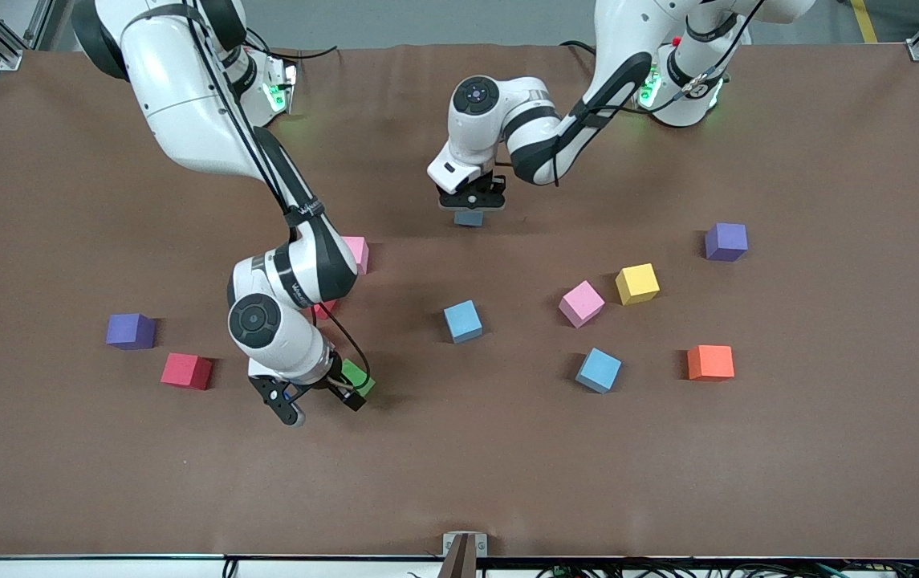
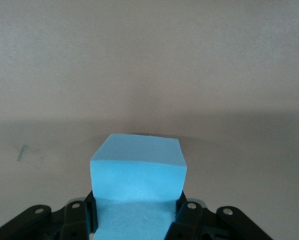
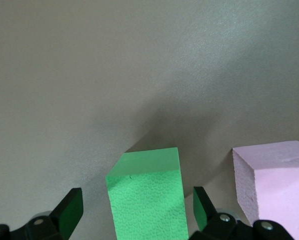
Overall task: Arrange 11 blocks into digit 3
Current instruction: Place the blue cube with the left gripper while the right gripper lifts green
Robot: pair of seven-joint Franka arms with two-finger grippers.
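the brown table (image 1: 788,466) carries scattered cubes. the left gripper (image 1: 471,202) is near the table's middle, clenched on a light blue cube (image 2: 137,172). the right gripper (image 1: 323,405) is down at the right arm's end with its fingers (image 3: 69,212) spread either side of a green cube (image 3: 147,200), not pressing it; a pink cube (image 3: 274,185) sits just beside that. no digit 3 stands on the table.
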